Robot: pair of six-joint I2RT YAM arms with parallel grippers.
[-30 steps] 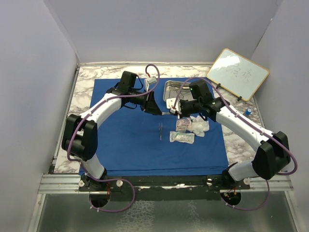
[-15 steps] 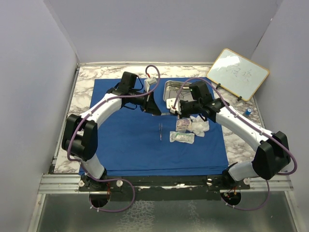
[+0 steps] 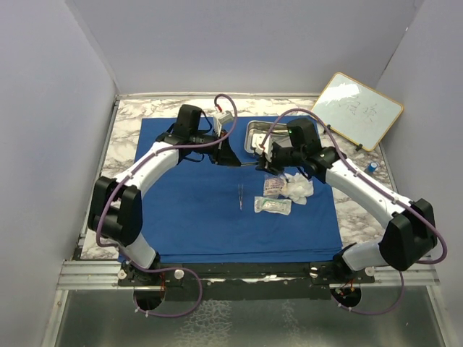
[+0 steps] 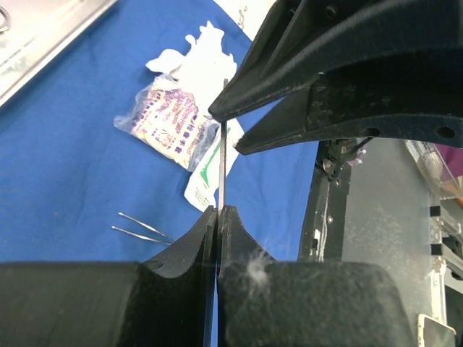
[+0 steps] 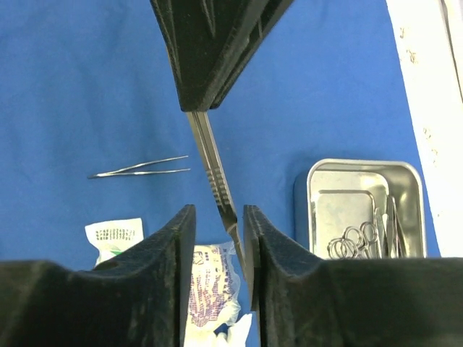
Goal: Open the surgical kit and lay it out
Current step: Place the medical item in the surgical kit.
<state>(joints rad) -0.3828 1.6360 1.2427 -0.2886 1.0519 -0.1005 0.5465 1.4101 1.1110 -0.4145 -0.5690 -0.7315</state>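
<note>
Looking down from the top camera, I see the blue cloth (image 3: 188, 217) already opened flat over the desk (image 3: 126, 144), with the tray (image 3: 248, 137) on its far part. Nearer me on the cloth lie the tweezers (image 3: 240, 196), two clear packets (image 3: 273, 205) and the gauze (image 3: 298, 188) just beside them. Both arms meet just in front of the tray. A slim steel instrument (image 3: 252, 165) bridges the left jaws and the right jaws above the cloth.

From the left wrist, the left jaws are pinched shut on the near end of that instrument, which shows edge-on. The right jaws stand slightly parted around its far end.

From the right wrist, the right jaws are narrowly apart. The ribbed handle runs between them and, as far as I can tell, is not squeezed. The left jaws clamp the other end. Ring-handled tools (image 5: 354, 238) still sit in the tray.

I judge the job well along. The wrap is open and several items are out. This instrument still has to be set down, and the tray's tools are still to come out.

Against a second ago, the meeting point has crept slightly toward the tray. The left jaws have closed and the right ones have slackened, which I read as a handover to the left.
</note>
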